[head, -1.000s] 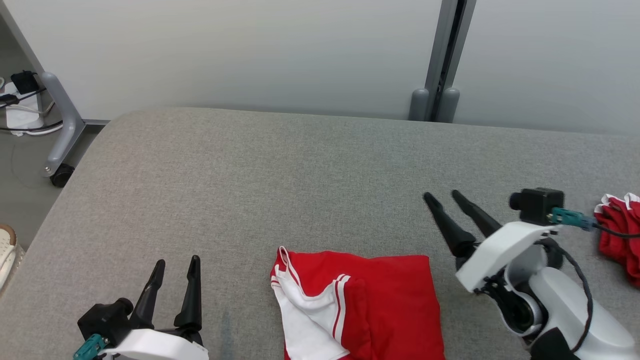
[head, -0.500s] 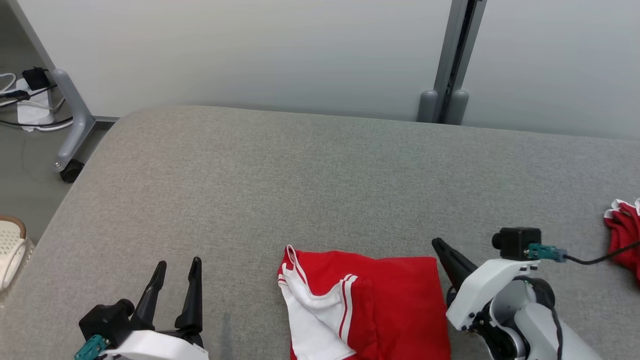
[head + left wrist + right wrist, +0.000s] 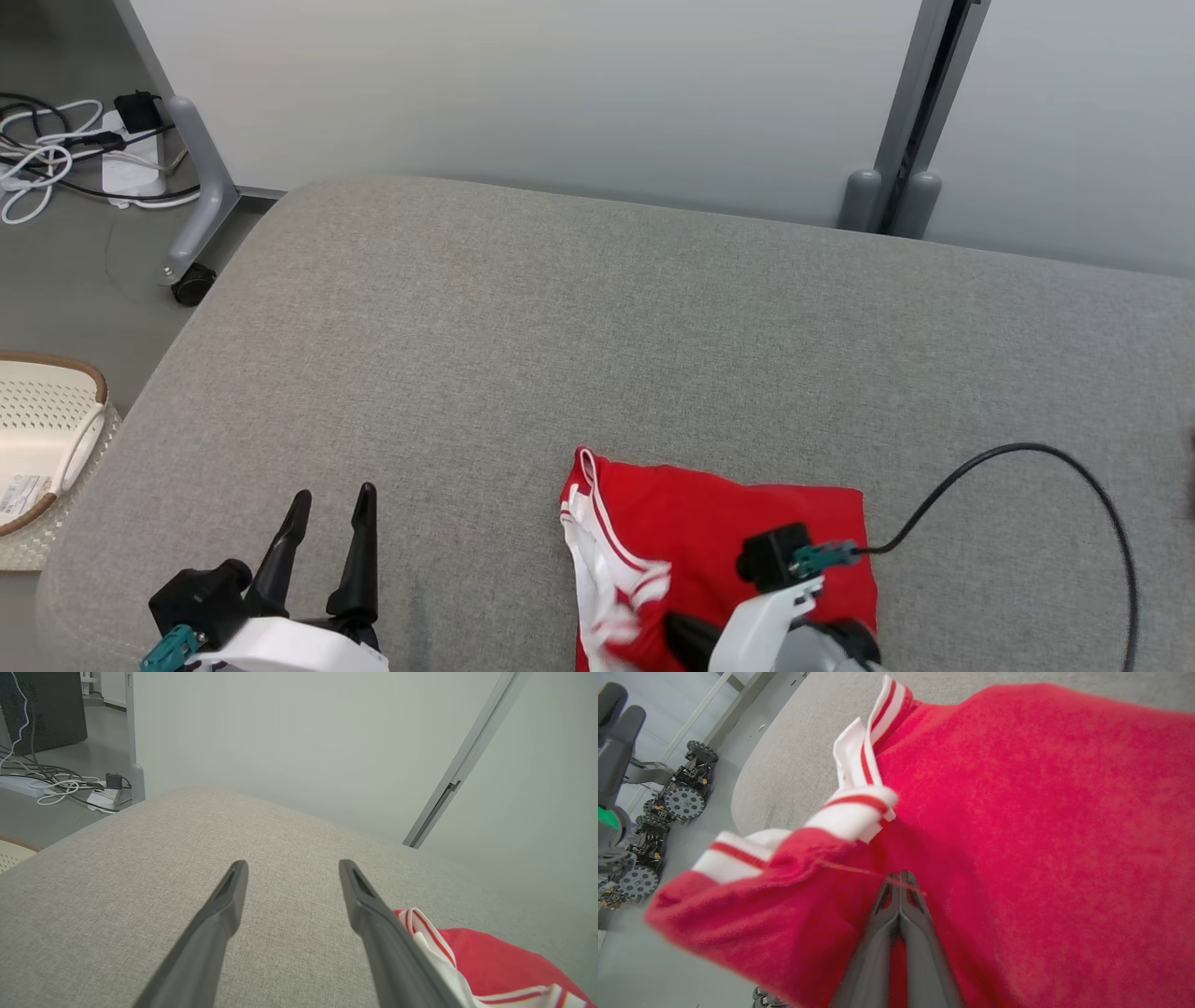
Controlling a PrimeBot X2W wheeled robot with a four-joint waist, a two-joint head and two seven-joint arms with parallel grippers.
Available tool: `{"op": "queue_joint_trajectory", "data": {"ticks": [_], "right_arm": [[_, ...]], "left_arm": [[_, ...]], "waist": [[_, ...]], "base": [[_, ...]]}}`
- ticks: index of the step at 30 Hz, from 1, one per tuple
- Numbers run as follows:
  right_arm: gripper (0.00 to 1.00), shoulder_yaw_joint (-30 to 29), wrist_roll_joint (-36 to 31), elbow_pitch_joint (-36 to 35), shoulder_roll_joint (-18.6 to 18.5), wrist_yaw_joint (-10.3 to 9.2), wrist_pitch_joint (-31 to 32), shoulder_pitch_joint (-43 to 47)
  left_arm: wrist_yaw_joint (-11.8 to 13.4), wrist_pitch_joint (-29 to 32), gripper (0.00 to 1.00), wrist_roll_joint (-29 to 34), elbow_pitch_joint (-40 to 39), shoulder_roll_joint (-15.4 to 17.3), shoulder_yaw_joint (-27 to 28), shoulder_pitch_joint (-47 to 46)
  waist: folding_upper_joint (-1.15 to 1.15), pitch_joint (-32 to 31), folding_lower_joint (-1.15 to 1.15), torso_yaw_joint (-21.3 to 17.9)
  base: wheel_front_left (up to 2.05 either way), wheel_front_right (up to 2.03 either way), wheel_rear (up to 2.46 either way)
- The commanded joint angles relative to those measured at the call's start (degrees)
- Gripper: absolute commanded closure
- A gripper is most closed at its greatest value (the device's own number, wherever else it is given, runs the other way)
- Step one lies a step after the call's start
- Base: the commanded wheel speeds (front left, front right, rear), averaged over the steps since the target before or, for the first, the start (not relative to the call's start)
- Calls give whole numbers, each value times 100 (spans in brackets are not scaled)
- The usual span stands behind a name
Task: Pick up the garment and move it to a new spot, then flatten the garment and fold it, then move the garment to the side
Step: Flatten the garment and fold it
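The right tool (image 3: 899, 877) clamps a fold of the red fabric garment (image 3: 719, 504) with white striped trim, lying beneath it on the grey desk (image 3: 560, 308), apparently to fold it; the left tool (image 3: 333, 492) idles, fingers apart.

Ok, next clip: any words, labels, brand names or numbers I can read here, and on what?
No readable text anywhere.
Label on the white basket, head view: too small to read.
The garment: red with white stripes, no print or logo visible.
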Motion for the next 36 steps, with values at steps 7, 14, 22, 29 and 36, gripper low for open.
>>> {"op": "queue_joint_trajectory", "data": {"ticks": [7, 14, 22, 29, 36], "right_arm": [[100, 1141, 559, -517, 125, 1, 82, 16], [77, 1423, 877, -914, -172, 1, -466, -375], [0, 804, 636, -1119, -863, 1, -1256, -646], [0, -177, 134, -1421, -1386, 1, -1685, -525], [0, -1771, -837, -1841, -1381, 2, -1961, -7]], "left_arm": [[15, -2, 0, -32, 24, 29, 10, -93], [29, -4, 0, -47, 4, 24, 49, -64], [66, -5, 0, 22, -129, 31, 145, 12], [132, -6, 0, 69, -338, 112, 316, 119], [257, -6, 0, 138, -708, 188, 507, 220]], "waist": [[0, -15, 0, -23], [0, -28, 0, -286], [0, -116, 0, -651], [0, -190, 0, -973], [0, -218, 0, -1316]], "base": [[0, 0, 0], [0, 0, 0], [0, 0, 0], [0, 0, 0], [0, 0, 0]]}}
